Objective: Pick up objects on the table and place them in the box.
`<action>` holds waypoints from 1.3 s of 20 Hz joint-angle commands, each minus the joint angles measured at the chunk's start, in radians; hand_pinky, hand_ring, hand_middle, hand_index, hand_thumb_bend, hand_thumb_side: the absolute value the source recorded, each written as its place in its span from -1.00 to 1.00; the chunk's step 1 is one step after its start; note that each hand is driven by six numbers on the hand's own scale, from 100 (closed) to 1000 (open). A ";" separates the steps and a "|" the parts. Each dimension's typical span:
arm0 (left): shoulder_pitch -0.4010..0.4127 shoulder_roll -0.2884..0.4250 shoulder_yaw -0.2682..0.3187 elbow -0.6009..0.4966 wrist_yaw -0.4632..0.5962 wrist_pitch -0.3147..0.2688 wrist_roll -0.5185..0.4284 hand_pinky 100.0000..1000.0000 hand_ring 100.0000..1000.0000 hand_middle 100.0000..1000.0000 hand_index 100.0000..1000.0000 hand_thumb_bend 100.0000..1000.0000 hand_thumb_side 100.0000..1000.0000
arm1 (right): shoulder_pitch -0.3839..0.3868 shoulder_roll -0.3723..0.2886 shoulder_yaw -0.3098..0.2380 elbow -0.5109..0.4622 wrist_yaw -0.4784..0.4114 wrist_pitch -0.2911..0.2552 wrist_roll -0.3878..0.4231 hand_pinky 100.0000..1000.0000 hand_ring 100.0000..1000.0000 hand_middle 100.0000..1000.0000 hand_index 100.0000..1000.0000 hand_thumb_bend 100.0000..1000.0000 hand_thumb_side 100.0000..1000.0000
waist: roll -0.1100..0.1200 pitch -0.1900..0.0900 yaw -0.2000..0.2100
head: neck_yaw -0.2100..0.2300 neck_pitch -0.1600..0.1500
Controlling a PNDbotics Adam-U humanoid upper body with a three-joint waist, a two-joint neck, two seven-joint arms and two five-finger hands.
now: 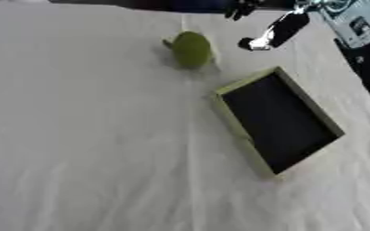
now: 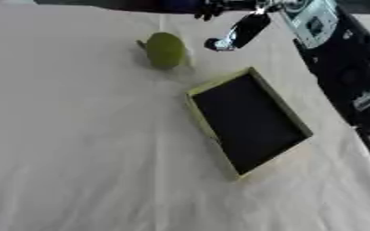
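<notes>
A green rounded fruit-like object (image 1: pixel 192 48) with a small stub on its left lies on the white cloth near the far edge. Nearer and to its right sits a shallow box (image 1: pixel 247 81) with a yellow-green rim and a dark inside; nothing shows in it. My right hand (image 1: pixel 285 26) comes in from the upper right corner and hovers just right of the green object, beyond the box. Its fingers are stretched out and hold nothing; one silver-tipped finger points down-left toward the fruit. My left hand shows in no view.
A white, slightly creased cloth (image 1: pixel 93 149) covers the table, with broad bare room to the left and front. My black right forearm (image 2: pixel 348 72) runs along the right edge beside the box. A dark band lies past the table's far edge.
</notes>
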 commanded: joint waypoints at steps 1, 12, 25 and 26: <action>-0.017 0.009 0.000 -0.015 0.003 -0.002 -0.004 0.47 0.68 0.19 0.37 -0.73 -0.08 | -0.031 0.006 -0.023 0.014 0.028 -0.157 0.142 0.78 0.70 0.69 0.87 -0.56 -0.56 | 0.002 -0.019 0.003 | -0.006 -0.012; -0.029 0.002 -0.002 -0.015 0.008 -0.004 -0.007 0.47 0.69 0.19 0.37 -0.74 -0.07 | -0.039 0.066 -0.070 0.068 0.126 -0.141 0.050 0.81 0.73 0.68 0.84 -0.41 -0.55 | -0.003 -0.004 0.023 | -0.024 -0.021; -0.043 -0.004 -0.006 -0.015 0.011 -0.005 -0.009 0.47 0.69 0.19 0.37 -0.76 -0.05 | -0.054 0.115 -0.122 0.101 0.259 -0.134 -0.106 0.80 0.72 0.69 0.85 -0.42 -0.60 | -0.007 0.016 0.047 | -0.056 -0.031; -0.044 -0.004 -0.006 -0.015 0.011 -0.005 -0.009 0.47 0.69 0.19 0.37 -0.76 -0.05 | -0.055 0.118 -0.125 0.099 0.268 -0.130 -0.118 0.80 0.71 0.69 0.86 -0.42 -0.61 | -0.007 0.018 0.049 | -0.058 -0.033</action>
